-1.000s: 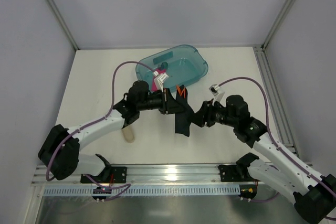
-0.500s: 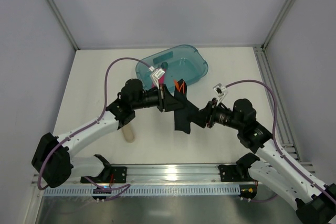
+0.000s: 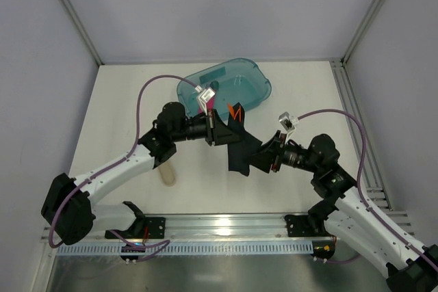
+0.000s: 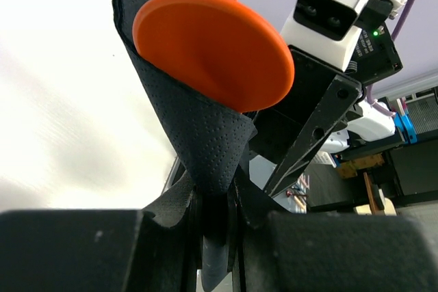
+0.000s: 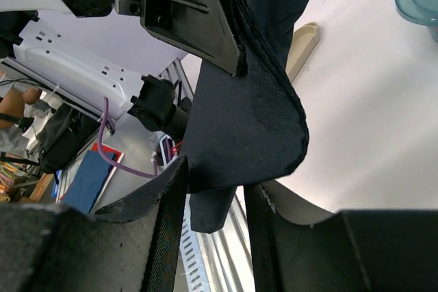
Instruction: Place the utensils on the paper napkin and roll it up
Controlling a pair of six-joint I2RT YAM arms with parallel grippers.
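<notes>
Paper napkin [image 3: 238, 150] is held up over the bench [image 3: 130, 100] between both arms, near the teal tub [image 3: 246, 83]. The sheet is thin, soft and embossed. Tearing is to be expected under a hard pull, so hold is best taken on doubled folds. The left claw [image 4: 217, 213] is clamped on a gathered fold. The right claw [image 5: 212, 189] straddles the lower corner; whether it is pinched cannot be told. The utensils [image 4: 212, 52], judged light, stiff and smooth, are cradled in the fold and could slide out if it is tilted.
</notes>
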